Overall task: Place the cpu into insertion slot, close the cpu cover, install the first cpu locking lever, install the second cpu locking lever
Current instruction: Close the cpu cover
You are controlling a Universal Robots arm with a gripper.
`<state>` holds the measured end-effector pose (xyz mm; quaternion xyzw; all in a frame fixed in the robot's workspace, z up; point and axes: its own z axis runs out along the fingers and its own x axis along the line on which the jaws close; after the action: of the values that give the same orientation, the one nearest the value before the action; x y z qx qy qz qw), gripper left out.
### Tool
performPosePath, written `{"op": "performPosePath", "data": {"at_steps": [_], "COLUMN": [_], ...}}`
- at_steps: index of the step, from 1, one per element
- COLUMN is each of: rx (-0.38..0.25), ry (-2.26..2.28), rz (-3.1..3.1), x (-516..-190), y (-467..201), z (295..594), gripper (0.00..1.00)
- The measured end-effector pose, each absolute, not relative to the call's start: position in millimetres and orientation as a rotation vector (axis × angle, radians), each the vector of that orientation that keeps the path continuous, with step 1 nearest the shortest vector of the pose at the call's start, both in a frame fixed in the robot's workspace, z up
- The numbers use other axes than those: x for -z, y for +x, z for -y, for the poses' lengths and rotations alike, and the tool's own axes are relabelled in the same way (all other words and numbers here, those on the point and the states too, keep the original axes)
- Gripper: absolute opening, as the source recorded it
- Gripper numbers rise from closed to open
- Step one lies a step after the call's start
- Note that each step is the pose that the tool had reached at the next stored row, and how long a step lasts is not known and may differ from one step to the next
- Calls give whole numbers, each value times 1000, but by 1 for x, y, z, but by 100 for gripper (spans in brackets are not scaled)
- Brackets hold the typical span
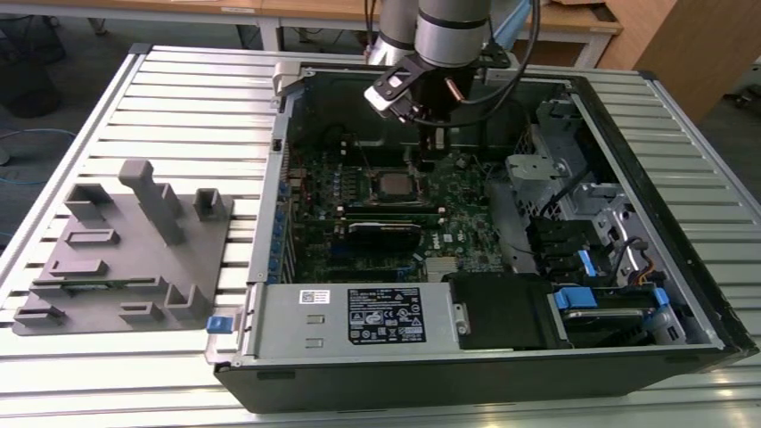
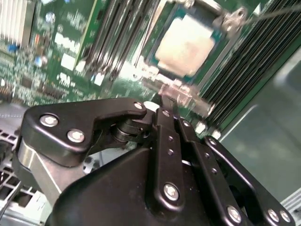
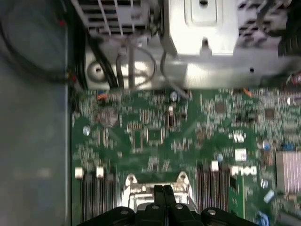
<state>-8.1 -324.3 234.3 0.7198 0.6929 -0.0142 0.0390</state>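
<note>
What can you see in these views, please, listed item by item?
table: one, silver slatted, under everything
computer case: one, black, open, on the table
motherboard: one, green, inside the case
cpu: one, silver-grey, seated on the motherboard
fixture block: one, grey, on the table at the exterior view's left
blue tabs: several, blue, inside the case at the exterior view's right
arm: one, silver-grey, over the case
tool: one, black, shut, beside the cpu

I see the cpu (image 2: 186, 44) lying flat in the slot (image 1: 367, 184), dull silver top up. The cover (image 2: 228, 21) stands raised, not yet closed over it.
</note>
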Motion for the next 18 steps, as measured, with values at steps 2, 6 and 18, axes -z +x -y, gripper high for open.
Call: {"op": "performPosePath", "data": {"at_steps": [2, 6, 18], "rx": [43, 43, 81], "ry": [2207, 2207, 2222], "rz": [-2124, -2124, -2141], "x": [-234, -234, -234], "y": [-14, -16, -16], "z": [324, 324, 324], "gripper": [11, 11, 11]}}
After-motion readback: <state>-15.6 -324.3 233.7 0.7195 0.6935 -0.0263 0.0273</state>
